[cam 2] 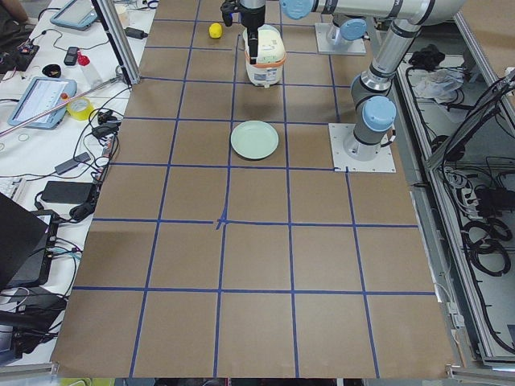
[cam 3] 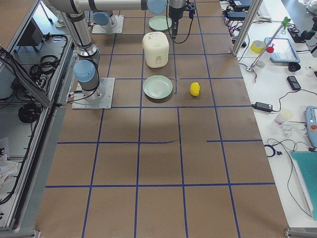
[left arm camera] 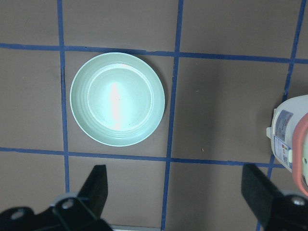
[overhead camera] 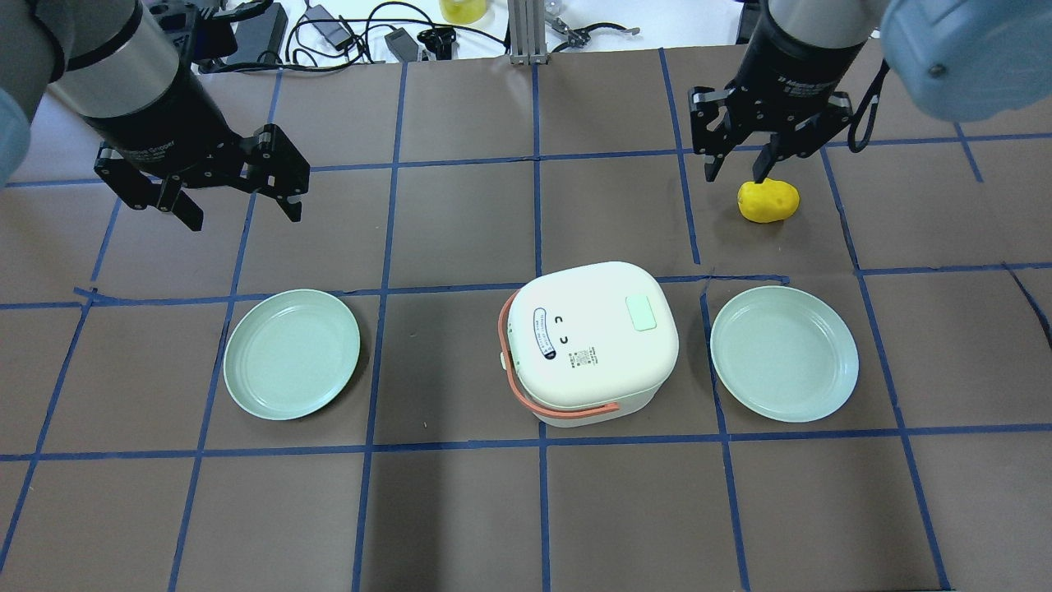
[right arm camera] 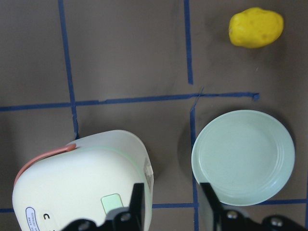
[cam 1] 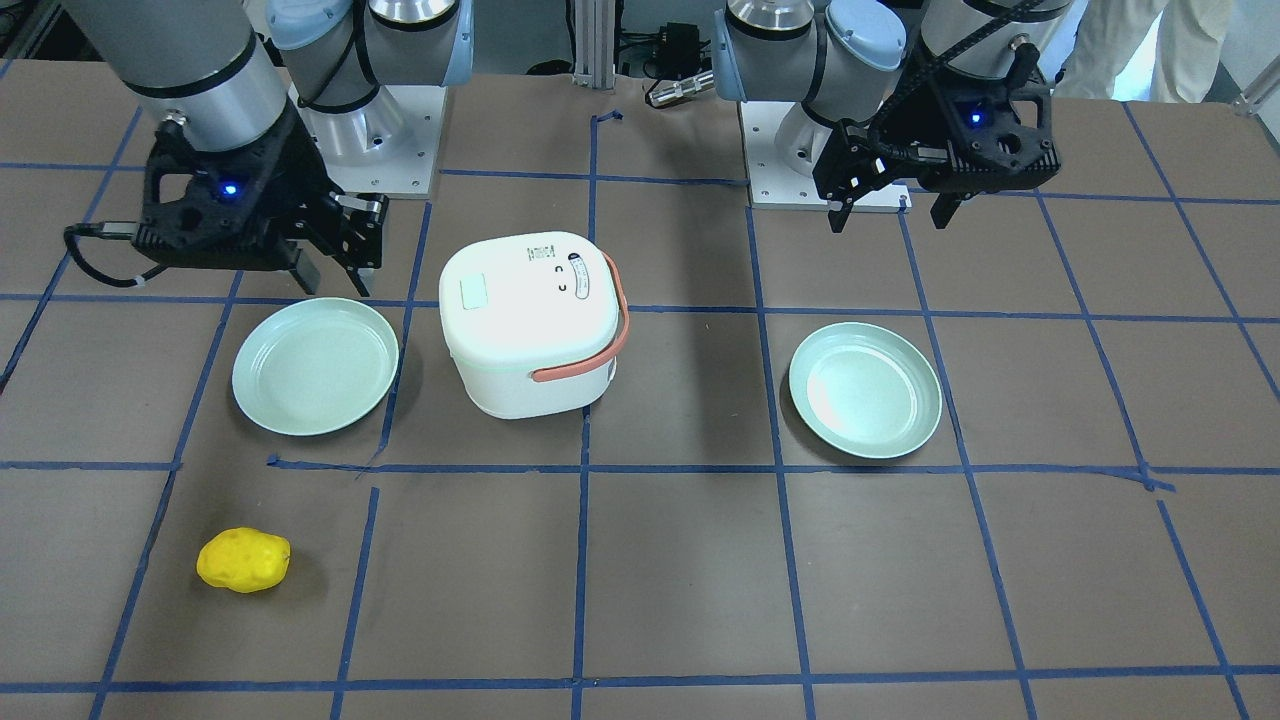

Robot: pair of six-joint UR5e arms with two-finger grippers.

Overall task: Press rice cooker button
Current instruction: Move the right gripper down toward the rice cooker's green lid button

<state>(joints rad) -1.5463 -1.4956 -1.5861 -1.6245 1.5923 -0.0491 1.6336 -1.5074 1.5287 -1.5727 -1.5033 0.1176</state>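
The white rice cooker (overhead camera: 592, 345) with an orange handle stands mid-table between two plates. Its pale green square button (overhead camera: 641, 312) is on the lid; it also shows in the front-facing view (cam 1: 472, 292) and the right wrist view (right arm camera: 111, 203). My right gripper (overhead camera: 735, 177) is open, empty and high up. In the right wrist view (right arm camera: 172, 187) it hangs over the gap between the cooker's lid (right arm camera: 82, 183) and the right plate (right arm camera: 243, 156). My left gripper (overhead camera: 245, 215) is wide open and empty, above and beyond the left plate (left arm camera: 117, 98).
Pale green plates lie left (overhead camera: 292, 353) and right (overhead camera: 785, 353) of the cooker. A yellow potato-like lump (overhead camera: 768, 200) lies on the table beyond the right plate. Blue tape lines grid the brown table. Cables and gear lie along the far edge.
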